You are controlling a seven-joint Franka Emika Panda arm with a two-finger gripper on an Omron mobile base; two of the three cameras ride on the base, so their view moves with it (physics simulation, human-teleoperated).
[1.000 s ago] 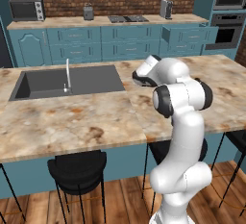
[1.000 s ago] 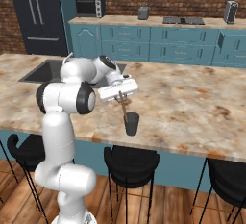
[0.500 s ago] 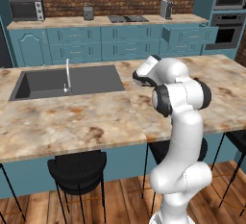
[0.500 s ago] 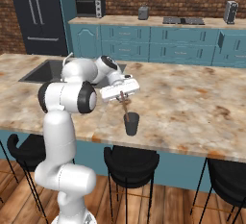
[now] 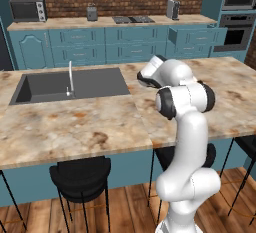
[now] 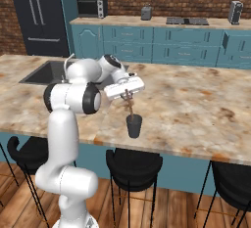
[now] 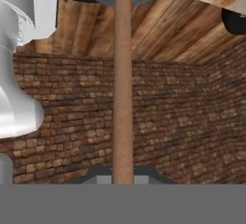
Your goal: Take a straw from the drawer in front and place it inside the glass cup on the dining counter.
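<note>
Your arm has shifted slightly since the earlier frames: your pincer [image 6: 128, 96] stays clamped on the thin tan-orange straw [image 6: 130, 105], its long axis pointing down into the dark smoky glass cup [image 6: 134, 125] directly beneath, on the marbled tabletop [image 6: 196, 105]

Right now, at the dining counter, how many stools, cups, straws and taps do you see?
black stools: 3
glass cup: 1
straw: 1
tap: 1
Total: 6
</note>
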